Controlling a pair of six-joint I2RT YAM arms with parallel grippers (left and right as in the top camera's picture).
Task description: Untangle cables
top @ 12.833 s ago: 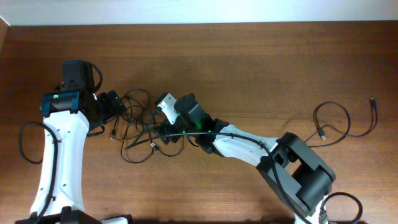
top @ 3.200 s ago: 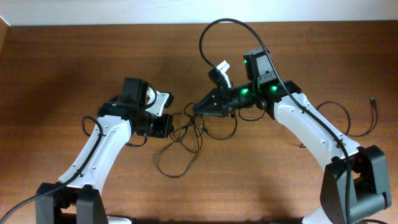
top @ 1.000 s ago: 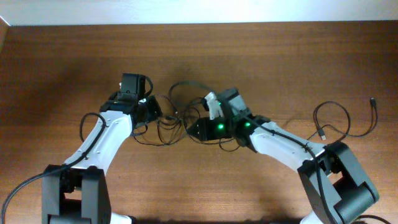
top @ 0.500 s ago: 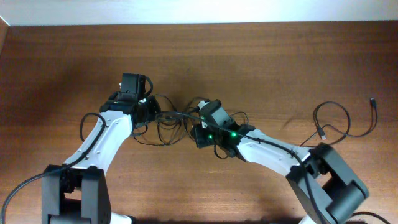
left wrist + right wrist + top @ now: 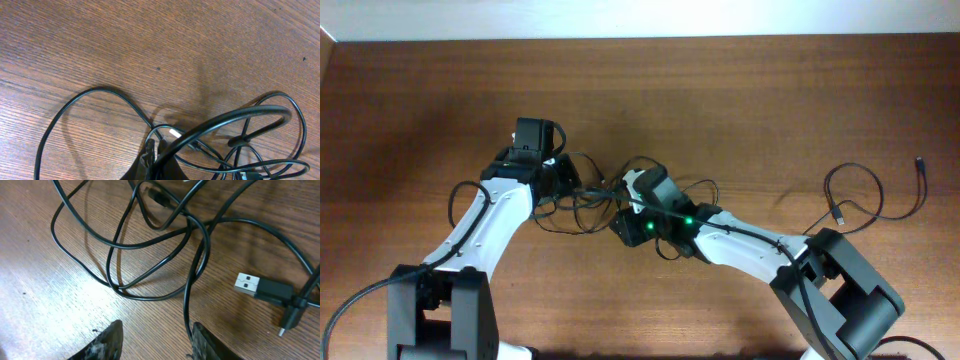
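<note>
Arms flank one knot on the bench (image 5: 770, 90). At centre left of the overhead view the left arm (image 5: 485, 215) reaches up and right to the left edge of the cables (image 5: 592, 195), a heap of overlapping loops spread wider from left to right than from top to bottom. In the left wrist view the left jaws sit at bottom centre, pinched together on one strand, which arcs from the tips up and rightward as a raised loop (image 5: 240, 116). Another loop (image 5: 75, 107) lies flat on the wood to the left. Just right of centre the right arm (image 5: 740, 240) comes in from the lower right, its head at the knot's lower right edge. Its own view shows the right jaws parted and holding nothing, with one finger (image 5: 107, 340) at bottom left and its mate at bottom centre. A single strand (image 5: 186, 302) runs from the crossing above straight down toward that gap, so it lies along the reach, ahead of the tips. A USB plug (image 5: 248, 284) rests right of the gap. By my judgement the right arm is the one to take that strand, going forward and then drawing rightward against the left hold. At far right a lone cable (image 5: 865, 195) lies well apart from the knot.
</note>
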